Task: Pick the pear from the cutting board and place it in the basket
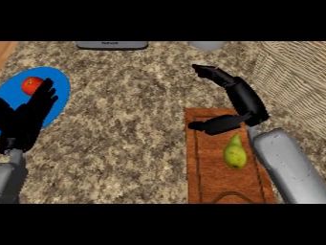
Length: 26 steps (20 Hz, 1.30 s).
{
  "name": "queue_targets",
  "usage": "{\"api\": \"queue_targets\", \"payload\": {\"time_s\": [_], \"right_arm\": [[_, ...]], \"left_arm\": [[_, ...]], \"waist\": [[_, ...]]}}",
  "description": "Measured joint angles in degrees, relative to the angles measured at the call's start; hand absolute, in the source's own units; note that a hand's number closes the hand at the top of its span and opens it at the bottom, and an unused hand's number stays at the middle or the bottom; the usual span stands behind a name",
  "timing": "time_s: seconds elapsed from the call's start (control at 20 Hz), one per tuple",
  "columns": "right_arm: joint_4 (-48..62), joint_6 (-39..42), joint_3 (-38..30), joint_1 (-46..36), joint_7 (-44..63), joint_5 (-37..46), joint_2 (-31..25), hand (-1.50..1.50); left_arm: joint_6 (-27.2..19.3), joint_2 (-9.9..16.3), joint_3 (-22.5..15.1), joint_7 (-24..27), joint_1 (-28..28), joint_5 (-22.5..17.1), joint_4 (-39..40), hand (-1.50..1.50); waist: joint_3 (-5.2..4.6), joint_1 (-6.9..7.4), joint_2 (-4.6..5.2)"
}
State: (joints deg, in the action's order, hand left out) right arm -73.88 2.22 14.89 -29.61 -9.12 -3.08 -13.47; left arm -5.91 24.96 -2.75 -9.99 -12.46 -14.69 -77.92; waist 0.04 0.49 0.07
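A yellow-green pear (235, 152) lies on the brown cutting board (211, 182) at the lower right of the head view. My right hand (244, 101) hovers just beyond the pear, over the board's far end, open, fingers stretched away toward the upper left and thumb pointing left above the board. The pear sits free, below the thumb and beside my grey forearm. A woven wicker basket (303, 81) stands at the right edge, close to the right hand. My left hand (26, 117) rests open at the left, fingers up, partly covering a blue plate.
The blue plate (58, 91) at the left carries a red fruit (31, 85). A grey appliance edge (112, 45) and a pale round object (208, 45) sit at the counter's far side. Speckled counter (130, 124) spreads between plate and board.
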Motion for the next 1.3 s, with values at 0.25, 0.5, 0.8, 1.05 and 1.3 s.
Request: {"api": "queue_targets", "payload": {"time_s": [0.25, 0.5, 0.8, 1.05, 1.3], "right_arm": [[-1.97, 3.43, -0.32, -8.41, 18.78, -0.54, -3.46, -1.50], [0.45, 11.01, 1.95, -16.80, 32.71, 3.91, -13.16, -1.50], [6.12, 23.48, 1.03, -27.06, 45.29, 3.64, -20.94, -1.50], [12.71, 36.59, -0.73, -30.61, 48.52, -1.96, -23.26, -1.50], [15.29, 44.15, -4.11, -29.88, 48.71, -7.09, -25.75, -1.50]], "left_arm": [[0.50, -0.25, 0.43, -0.12, 0.45, 0.03, 0.44, 0.00], [0.33, -0.64, 0.56, -0.11, 0.12, 0.19, 0.91, 0.00], [0.40, -1.20, 0.41, -0.63, -0.43, 0.57, 0.56, 0.00], [0.14, -2.37, 0.32, 0.55, 0.39, 1.28, 0.82, 0.00], [1.18, -1.02, 1.59, -1.54, 1.07, 0.93, -1.49, 0.00]], "waist": [[-0.13, -0.33, -0.30], [-0.28, -0.18, -0.36], [-0.18, 0.09, -0.18], [-0.13, 0.19, -0.01], [-0.07, -0.10, -0.13]]}}
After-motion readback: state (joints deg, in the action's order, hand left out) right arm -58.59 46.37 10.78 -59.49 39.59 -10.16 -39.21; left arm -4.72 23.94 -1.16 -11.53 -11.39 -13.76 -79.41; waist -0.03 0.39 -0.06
